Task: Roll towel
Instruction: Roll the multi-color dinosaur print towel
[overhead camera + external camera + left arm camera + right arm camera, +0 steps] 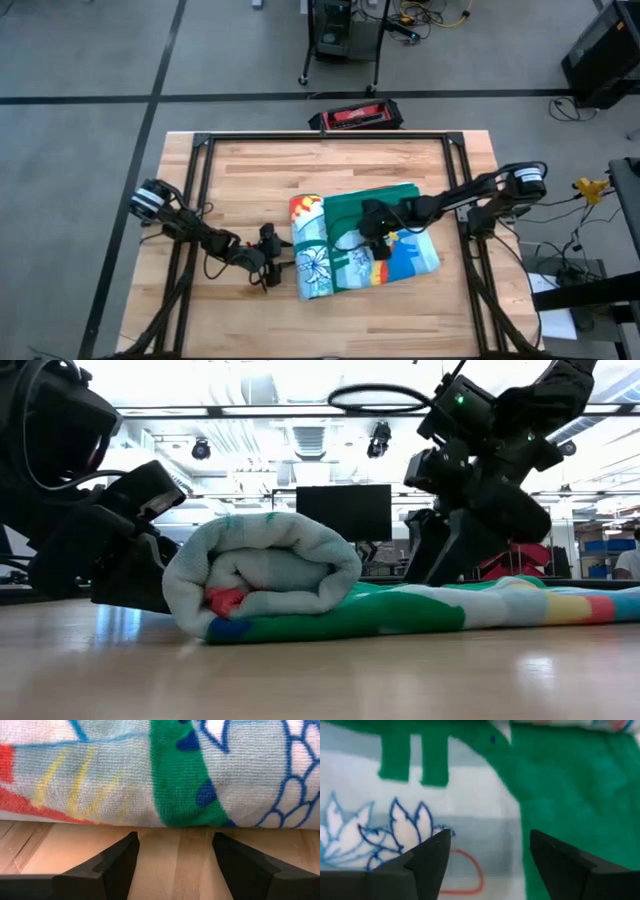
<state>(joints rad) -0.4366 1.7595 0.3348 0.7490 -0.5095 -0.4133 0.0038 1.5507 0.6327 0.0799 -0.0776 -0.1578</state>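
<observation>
The towel lies on the wooden table, its left part wound into a thick roll and its right part flat with the green side showing. My left gripper stands open and low over the table at the roll's left side, its fingertips just short of the cloth. My right gripper is open over the towel's middle, beside the roll, pointing slantwise down at the printed face and the green part. In the high view the left gripper and the right gripper flank the roll.
Black frame rails run along the table's left, right and far sides. A red and black case lies just beyond the far edge. Bare wood shows on the far side of the towel and along the near edge.
</observation>
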